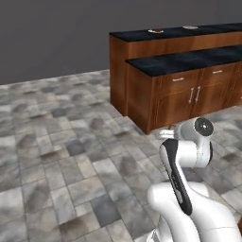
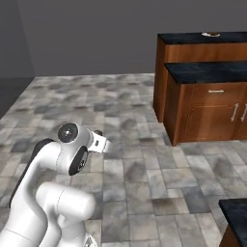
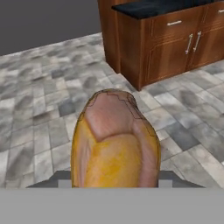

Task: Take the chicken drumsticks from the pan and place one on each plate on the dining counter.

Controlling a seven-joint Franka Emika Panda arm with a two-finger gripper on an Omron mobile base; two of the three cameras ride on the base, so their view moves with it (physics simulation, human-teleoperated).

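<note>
A golden-orange chicken drumstick point(image 3: 114, 148) with a pinkish meat end sits close in the hand view, and my gripper point(image 3: 114, 178) is shut on it, the fingers mostly hidden behind the meat. The hand point(image 1: 166, 133) point(image 2: 99, 143) is held high over the tiled floor, well short of the cabinets. The dining counter point(image 1: 208, 33) point(image 2: 188, 38) stands far ahead. Two small pale plates rest on its black top, one point(image 1: 155, 30) point(image 2: 211, 34) near the left end with something small and brownish on it, the other point(image 1: 190, 27) further right. The pan is out of view.
A lower black-topped cabinet point(image 1: 184, 61) point(image 2: 207, 70) with drawer handles stands in front of the dining counter. Another black counter corner point(image 2: 236, 208) juts in at the lower right. Grey stone floor tiles point(image 1: 71, 142) stretch wide to the left.
</note>
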